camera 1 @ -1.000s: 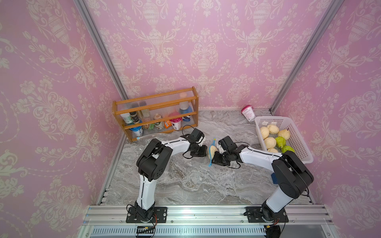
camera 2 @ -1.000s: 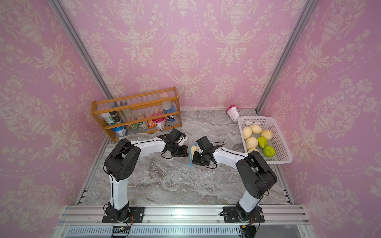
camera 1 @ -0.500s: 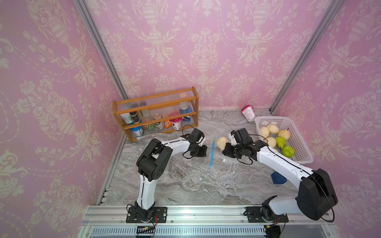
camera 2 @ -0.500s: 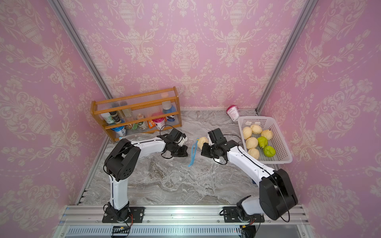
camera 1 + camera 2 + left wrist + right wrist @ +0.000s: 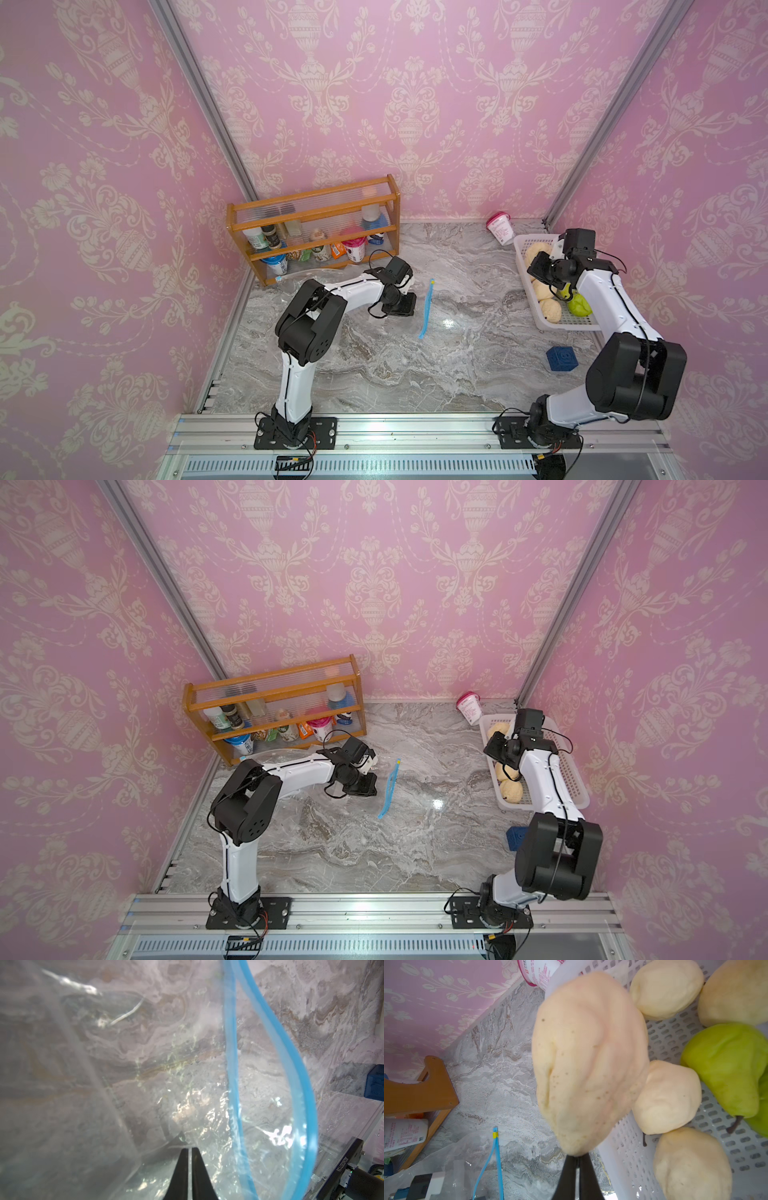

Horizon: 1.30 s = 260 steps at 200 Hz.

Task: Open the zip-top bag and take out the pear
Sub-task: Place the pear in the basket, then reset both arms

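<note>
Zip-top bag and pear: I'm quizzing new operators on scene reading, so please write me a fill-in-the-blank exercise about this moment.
1. The pale pear is gripped by its narrow end in the ____ end effector.
2. The white basket holds more pears, pale and ____.
3. The zip-top bag has a zip strip coloured ____.
4. The bag's mouth stands ____, with no fruit inside.
Missing words: right; green; blue; open.

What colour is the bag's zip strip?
The zip strip is blue; left wrist view shows it best.
</note>
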Available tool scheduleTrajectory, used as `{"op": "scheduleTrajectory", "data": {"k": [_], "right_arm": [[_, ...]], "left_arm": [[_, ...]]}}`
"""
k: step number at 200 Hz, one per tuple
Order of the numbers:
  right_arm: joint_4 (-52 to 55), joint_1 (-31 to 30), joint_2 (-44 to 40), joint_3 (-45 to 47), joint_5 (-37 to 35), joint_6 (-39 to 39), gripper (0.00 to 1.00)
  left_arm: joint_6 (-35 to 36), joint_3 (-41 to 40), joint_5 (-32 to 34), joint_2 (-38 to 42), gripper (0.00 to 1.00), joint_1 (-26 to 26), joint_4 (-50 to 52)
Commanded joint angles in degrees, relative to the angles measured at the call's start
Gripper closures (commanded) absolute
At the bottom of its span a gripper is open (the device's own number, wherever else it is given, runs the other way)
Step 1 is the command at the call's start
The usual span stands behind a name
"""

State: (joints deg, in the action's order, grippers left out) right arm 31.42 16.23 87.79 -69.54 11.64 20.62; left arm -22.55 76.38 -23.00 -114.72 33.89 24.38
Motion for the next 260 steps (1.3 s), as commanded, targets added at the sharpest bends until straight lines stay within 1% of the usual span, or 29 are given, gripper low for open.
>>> {"op": "scheduleTrajectory", "data": {"k": [1,15,23,26,30,35,37,38,41,56,66,90,110,117,129,136,155,163,170,178,184,195,203,211,221,232,243,250,260], "right_arm": [[-0.77,2.0,2.8,-1.48,-0.44,-2.43,1.0],[-1.4,3.29,4.66,-1.4,0.77,-2.47,0.99],[-2.06,3.75,5.08,-1.14,1.25,-2.75,0.71],[-2.4,3.85,5.12,-0.86,1.4,-3.0,0.63],[-2.94,3.89,4.96,-0.48,1.61,-3.39,0.55],[-3.88,3.9,4.37,0.22,1.76,-3.77,0.49],[-4.41,3.9,4.05,0.68,1.95,-3.93,0.41],[-4.64,3.9,3.88,0.92,2.1,-3.97,0.39],[-5.67,3.9,3.22,1.49,2.48,-4.08,0.38],[-13.4,3.81,-2.12,9.22,3.02,-3.56,0.37],[-20.86,3.81,-6.45,15.46,2.79,-2.69,0.37],[-39.1,2.59,-15.17,30.71,2.83,-2.91,0.37],[-51.78,-1.43,-19.64,40.33,0.18,-6.14,0.37],[-55.79,-3.19,-20.17,42.95,-1.0,-7.89,0.37],[-62.58,-6.26,-19.85,46.62,-2.95,-10.15,0.37],[-66.24,-7.95,-18.87,48.22,-3.92,-11.2,0.37],[-76.21,-12.78,-14.84,51.3,-7.96,-13.78,0.37],[-76.81,-14.84,-13.19,51.01,-10.17,-15.69,0.37],[-76.69,-16.14,-11.69,50.5,-11.38,-16.59,0.37],[-76.48,-17.27,-10.48,49.53,-12.38,-17.72,0.37],[-74.61,-18.02,-10.41,48.76,-12.8,-18.99,0.37],[-77.59,-18.85,-8.63,49.07,-13.69,-20.46,0.37],[-79.93,-18.89,-6.88,49.46,-14.36,-20.49,0.37],[-83.25,-18.88,-4.93,49.86,-15.29,-20.25,0.37],[-81.91,-18.53,-4.8,49.31,-16.79,-19.24,0.37],[-83.63,-18.36,-3.72,49.41,-17.29,-18.83,0.37],[-85.33,-17.68,-2.79,49.97,-17.34,-17.93,0.37],[-87.78,-17.23,-1.26,50.57,-16.83,-17.54,0.37],[-91.83,-17.02,1.37,50.94,-16.41,-17.45,0.37]], "left_arm": [[3.34,3.81,1.39,5.66,0.77,-0.22,2.89],[4.24,5.59,1.99,7.87,0.63,-0.44,4.33],[4.96,6.33,2.63,9.37,0.54,-0.78,4.78],[5.23,6.52,2.99,10.07,0.51,-0.96,4.94],[5.75,6.66,3.67,10.96,0.47,-1.27,4.97],[6.47,6.61,4.64,12.17,0.41,-1.68,4.96],[6.77,6.49,5.07,12.68,0.39,-1.95,4.79],[6.92,6.41,5.29,13.07,0.38,-2.06,4.75],[7.43,6.08,6.12,14.16,0.36,-2.4,4.43],[9.9,2.54,11.85,20.87,0.26,-4.67,0.96],[11.03,-1.67,16.23,25.86,0.19,-7.12,-2.62],[16.09,-16.6,25.45,36.45,0.03,-14.13,-15.95],[21.89,-26.46,32.29,40.37,0.01,-17.28,-23.54],[21.64,-28.43,34.36,40.52,0.01,-18.72,-24.67],[20.14,-31.83,35.09,40.71,0.02,-21.88,-27.69],[19.46,-35.58,35.71,41.2,0.02,-23.7,-31.9],[20.83,-46.78,37.13,41.52,0.02,-27.78,-50.41],[20.99,-49.49,37.49,40.28,0.03,-29.21,-55.34],[20.1,-50.49,37.33,39.08,0.03,-30.79,-57.64],[20.47,-50.19,35.78,39.38,0.04,-31.81,-56.02],[20.69,-50.46,35.0,38.97,0.04,-32.39,-57.65],[21.4,-50.95,33.62,37.55,0.04,-33.3,-60.97],[21.86,-50.33,32.89,37.5,0.04,-33.68,-59.97],[21.89,-50.44,32.21,36.98,0.05,-33.89,-61.59],[22.06,-50.36,31.71,36.21,0.05,-33.97,-63.14],[22.29,-49.43,31.0,35.05,0.06,-33.97,-63.47],[22.68,-46.98,30.45,34.06,0.07,-33.98,-60.18],[23.02,-44.78,30.7,33.67,0.09,-33.98,-54.49],[21.89,-42.34,33.51,33.51,0.11,-33.98,-46.93]]}}
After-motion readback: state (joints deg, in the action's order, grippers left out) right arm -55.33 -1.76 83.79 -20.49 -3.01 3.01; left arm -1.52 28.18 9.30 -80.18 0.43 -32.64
